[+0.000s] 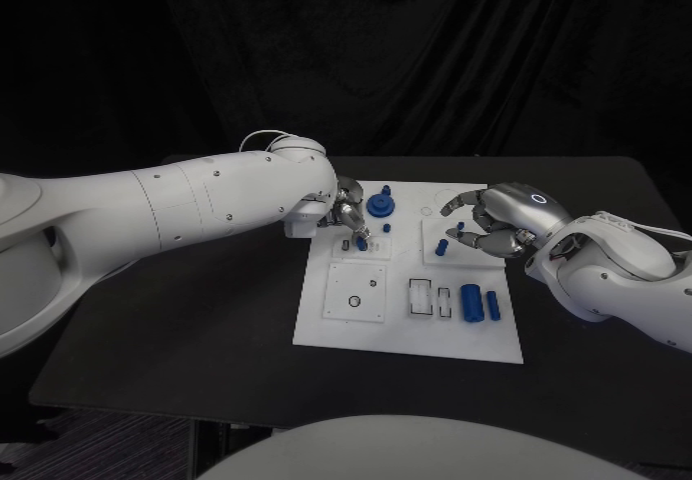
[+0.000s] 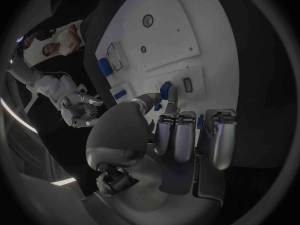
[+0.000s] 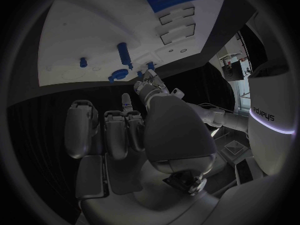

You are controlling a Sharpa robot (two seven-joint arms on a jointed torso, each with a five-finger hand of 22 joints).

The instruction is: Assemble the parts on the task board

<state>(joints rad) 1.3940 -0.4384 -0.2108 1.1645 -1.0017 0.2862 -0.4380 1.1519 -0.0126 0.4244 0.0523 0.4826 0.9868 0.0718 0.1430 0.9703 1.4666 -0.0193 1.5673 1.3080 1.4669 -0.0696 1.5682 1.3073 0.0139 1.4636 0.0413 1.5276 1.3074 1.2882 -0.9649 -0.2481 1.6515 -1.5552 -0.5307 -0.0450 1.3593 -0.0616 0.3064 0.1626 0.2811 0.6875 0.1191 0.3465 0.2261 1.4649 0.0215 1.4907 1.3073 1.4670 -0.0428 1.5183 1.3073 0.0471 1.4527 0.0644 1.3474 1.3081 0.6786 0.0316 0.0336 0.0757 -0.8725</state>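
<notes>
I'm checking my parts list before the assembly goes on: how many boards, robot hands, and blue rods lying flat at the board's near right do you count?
White board: 1
Silver hands: 2, the left hand and the right hand
Blue rods lying flat: 2
Total: 5

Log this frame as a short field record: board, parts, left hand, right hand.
board: white task board on the black table
parts: gear-shaped blue piece at the far edge; two blue cylinders lying near the right edge
left hand: left hand over the board's far left, pinching a small blue part
right hand: right hand over the far right corner, fingers curled; whether it holds anything cannot be told
</notes>
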